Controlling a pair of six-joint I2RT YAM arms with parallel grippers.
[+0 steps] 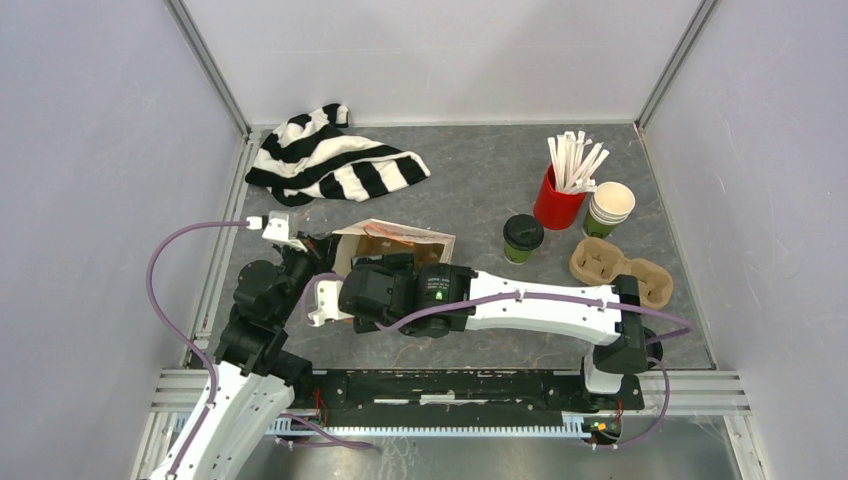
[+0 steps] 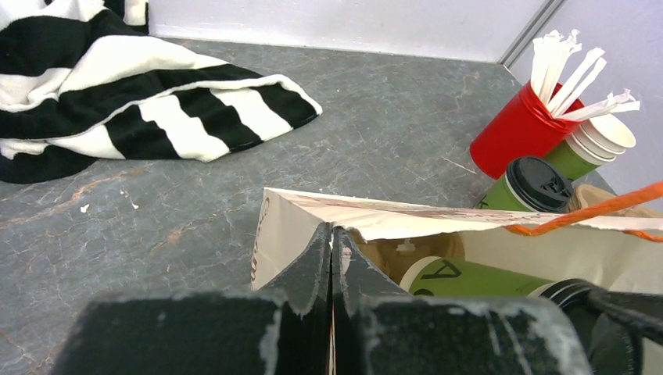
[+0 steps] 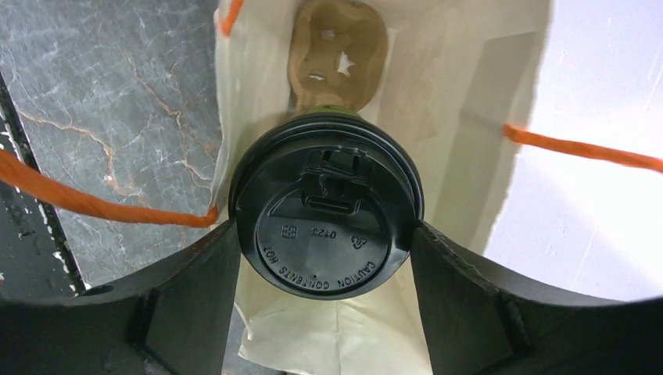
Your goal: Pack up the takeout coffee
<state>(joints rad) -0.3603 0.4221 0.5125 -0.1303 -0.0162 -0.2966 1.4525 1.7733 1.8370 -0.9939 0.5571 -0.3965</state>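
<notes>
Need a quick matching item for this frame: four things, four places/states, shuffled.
Things:
1. left hand
2. right hand
3. free lidded coffee cup
4. striped cloth

States:
A. crumpled at the far-left corner of the table
B. clamped on the held lidded coffee cup in the opening of the paper bag
C. standing beside the red cup
D. pinching the paper bag's rim

Pairs: 1-D, 2-B, 3-C, 4-A
</notes>
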